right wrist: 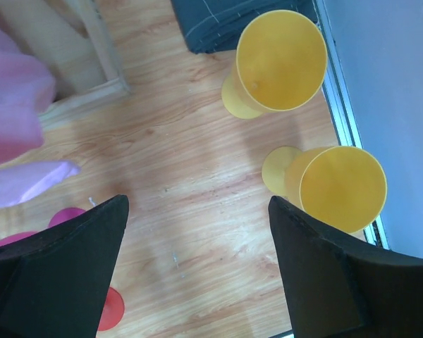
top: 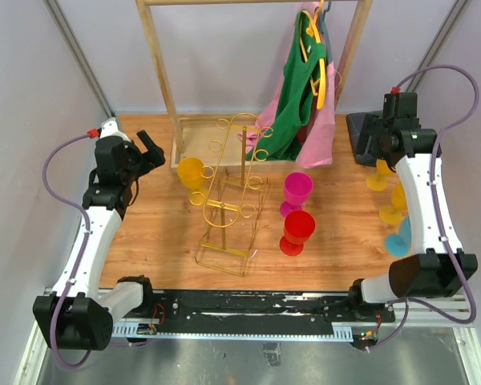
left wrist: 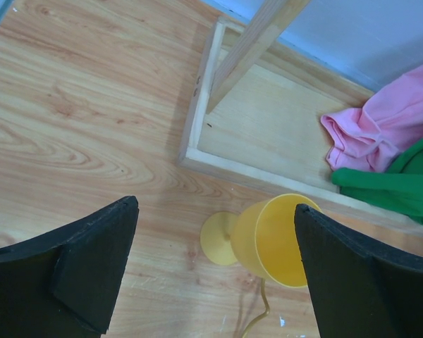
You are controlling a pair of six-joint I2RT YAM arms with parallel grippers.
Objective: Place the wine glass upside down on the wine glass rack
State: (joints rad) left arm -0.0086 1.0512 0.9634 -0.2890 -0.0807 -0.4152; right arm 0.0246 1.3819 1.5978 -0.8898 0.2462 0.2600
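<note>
The gold wire wine glass rack [top: 228, 196] stands mid-table with nothing hanging on it. A yellow wine glass [top: 191, 172] stands upright just left of it. In the left wrist view that glass [left wrist: 275, 239] sits on the wood below and between the fingers, close to the right one, with a gold rack wire [left wrist: 257, 313] beside it. My left gripper [top: 152, 148] [left wrist: 215, 271] is open and holds nothing. My right gripper [top: 382, 140] [right wrist: 197, 260] hovers open at the far right over bare wood, next to two yellow glasses [right wrist: 278, 60] [right wrist: 338, 186].
A magenta glass [top: 297, 191] and a red glass [top: 298, 228] stand right of the rack. A blue glass [top: 399, 239] is at the right edge. The wooden clothes rail's base [top: 180, 148] with green and pink clothes [top: 301, 104] fills the back. A dark object [top: 361, 136] lies back right.
</note>
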